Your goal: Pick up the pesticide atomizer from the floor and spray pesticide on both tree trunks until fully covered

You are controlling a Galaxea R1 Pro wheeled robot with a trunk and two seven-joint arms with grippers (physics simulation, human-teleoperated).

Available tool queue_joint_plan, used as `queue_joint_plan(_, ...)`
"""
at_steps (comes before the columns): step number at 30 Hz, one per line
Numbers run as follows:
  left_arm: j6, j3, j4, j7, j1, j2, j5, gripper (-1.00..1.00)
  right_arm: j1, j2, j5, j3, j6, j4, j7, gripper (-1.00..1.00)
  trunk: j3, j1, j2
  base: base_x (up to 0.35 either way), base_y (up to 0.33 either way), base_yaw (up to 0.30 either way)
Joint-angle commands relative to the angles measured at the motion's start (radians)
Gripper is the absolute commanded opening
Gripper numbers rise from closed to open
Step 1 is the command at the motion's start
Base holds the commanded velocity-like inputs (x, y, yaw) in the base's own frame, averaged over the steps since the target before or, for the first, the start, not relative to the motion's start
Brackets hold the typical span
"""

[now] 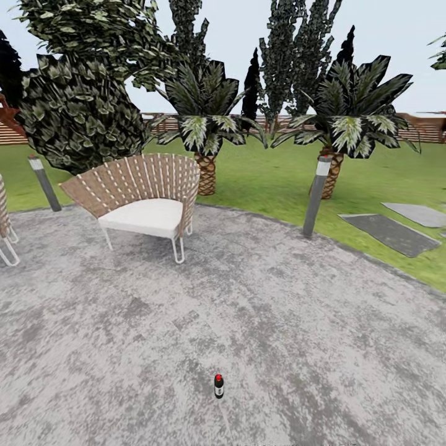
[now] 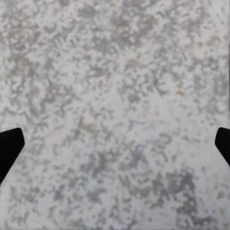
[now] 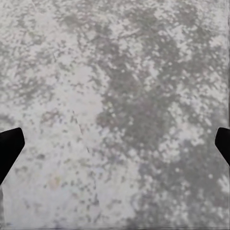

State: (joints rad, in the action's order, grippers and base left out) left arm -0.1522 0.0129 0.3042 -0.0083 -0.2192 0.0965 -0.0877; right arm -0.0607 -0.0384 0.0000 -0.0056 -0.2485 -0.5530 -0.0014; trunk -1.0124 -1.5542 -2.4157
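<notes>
The pesticide atomizer [image 1: 218, 385], a tiny dark bottle with a red top, stands upright on the grey speckled paving near the bottom of the head view. Beyond the paving lies the garden lawn [image 1: 266, 179], closed off by the brown slat fence [image 1: 427, 133]. Smooth grey-tan tree trunks and white pesticide specks are out of view. In the left wrist view, my left gripper [image 2: 115, 148] is open over bare paving, its dark fingertips [image 2: 9, 148] far apart. In the right wrist view, my right gripper [image 3: 115, 148] is open the same way, with nothing between its fingertips [image 3: 9, 148].
A wicker chair [image 1: 145, 198] with a white seat stands on the paving ahead to the left, and part of another chair [image 1: 5, 232] shows at the left edge. Two bollard lamps [image 1: 316, 195] [image 1: 44, 183], two scaly palms [image 1: 204, 133] [image 1: 347, 130], a big bush [image 1: 80, 118] and grey slabs [image 1: 390, 232] ring the paving.
</notes>
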Motion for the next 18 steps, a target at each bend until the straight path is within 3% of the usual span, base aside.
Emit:
queue_joint_plan(1,-0.003,-0.001,0.000,-0.001,0.000,0.000,-0.009,1.00,-0.001,0.000,0.000,-0.001,-0.003,0.001,0.000,1.00,-0.001,0.000,0.000,0.000,0.058,-0.268)
queue_joint_plan(18,-0.003,-0.002,0.002,-0.001,0.000,0.000,-0.010,1.00,-0.001,0.000,0.000,-0.001,-0.003,0.001,-0.002,1.00,-0.012,0.000,0.000,0.000,0.014,-0.262)
